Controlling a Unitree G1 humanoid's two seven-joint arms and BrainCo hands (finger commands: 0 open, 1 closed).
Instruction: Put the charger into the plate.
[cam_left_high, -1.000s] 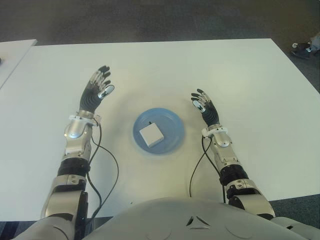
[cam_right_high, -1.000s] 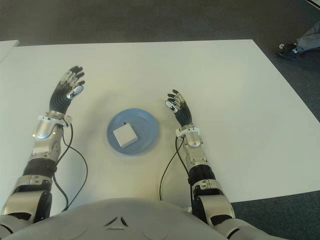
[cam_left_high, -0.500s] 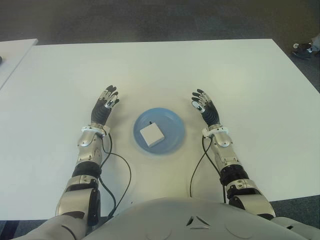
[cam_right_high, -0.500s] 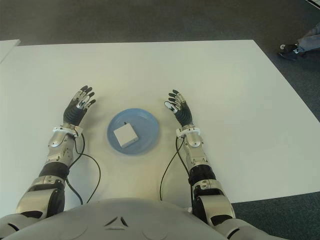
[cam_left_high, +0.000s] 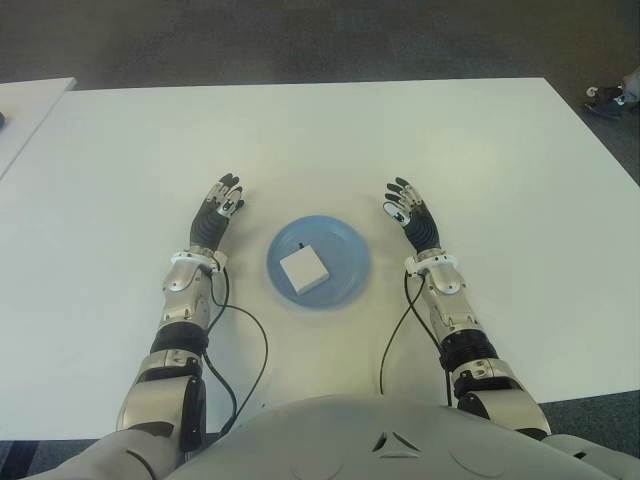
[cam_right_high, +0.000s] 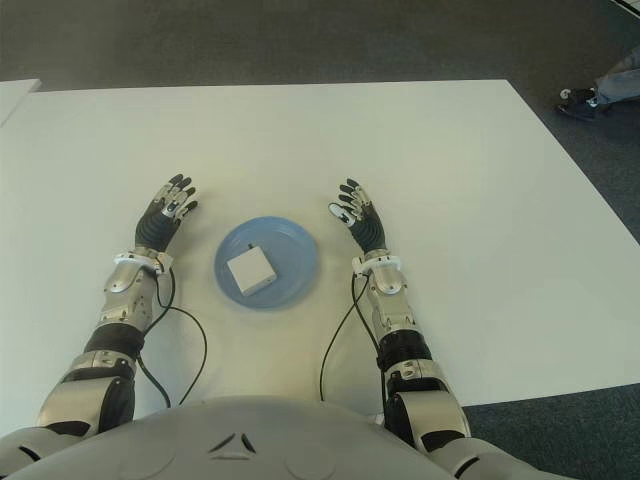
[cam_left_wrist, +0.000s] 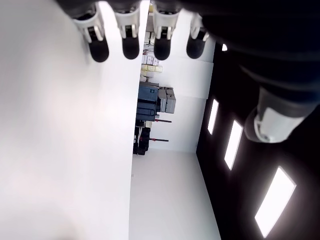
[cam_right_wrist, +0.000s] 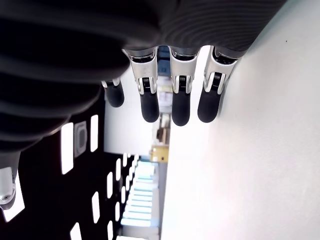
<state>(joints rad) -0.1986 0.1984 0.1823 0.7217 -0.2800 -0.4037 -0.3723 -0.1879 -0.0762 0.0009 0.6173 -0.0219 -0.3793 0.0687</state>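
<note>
1. I see the white charger (cam_left_high: 302, 269) lying inside the blue plate (cam_left_high: 345, 246), on the white surface (cam_left_high: 320, 140) straight ahead of me.
2. My left robot hand (cam_left_high: 217, 210) shows just left of the plate, fingers spread, holding nothing.
3. My right robot hand (cam_left_high: 409, 213) shows just right of the plate, fingers likewise spread and empty.
4. Black cables (cam_left_high: 245, 350) trail along the near surface by both forearms.

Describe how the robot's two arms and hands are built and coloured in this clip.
The left hand and the right hand are alike: black ribbed palms, black fingers with silver-white joint segments and dark rounded tips. A white band rings each wrist. The forearms are silver metal with black joint sections. A thin black cable loops loose from each forearm over the white table.
</note>
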